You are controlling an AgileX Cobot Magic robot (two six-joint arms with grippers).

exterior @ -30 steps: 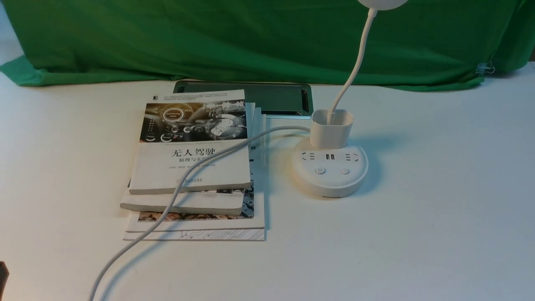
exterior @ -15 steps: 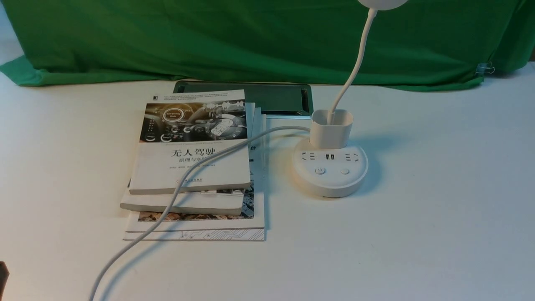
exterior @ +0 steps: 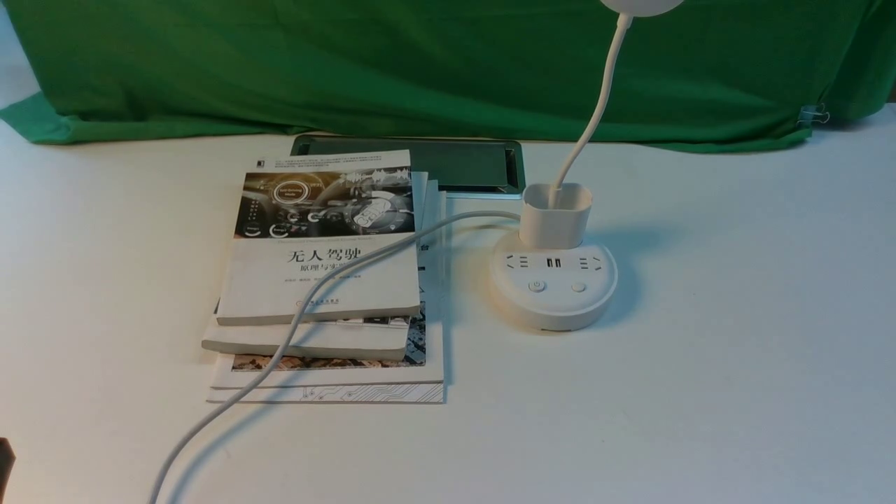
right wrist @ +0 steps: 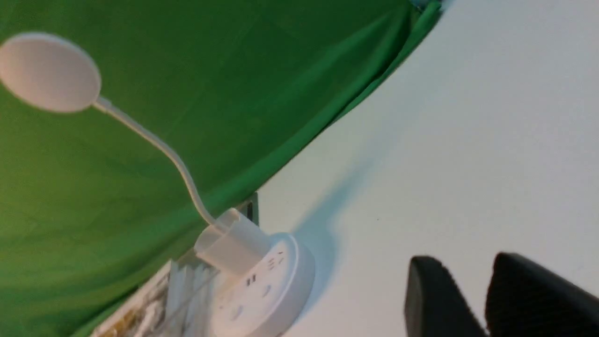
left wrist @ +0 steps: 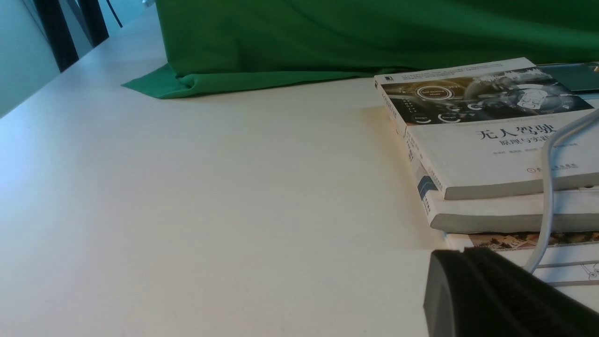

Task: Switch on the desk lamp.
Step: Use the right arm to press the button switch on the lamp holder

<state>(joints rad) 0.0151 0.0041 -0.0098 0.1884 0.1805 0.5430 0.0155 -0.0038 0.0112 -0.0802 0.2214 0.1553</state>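
here the desk lamp stands beside stacked books

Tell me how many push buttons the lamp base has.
2. Both sit side by side on the lamp base, near its front edge: the left button bears a power symbol, the right button looks plain. None appears hidden.

Desk lamp right of book stack, cord across it.
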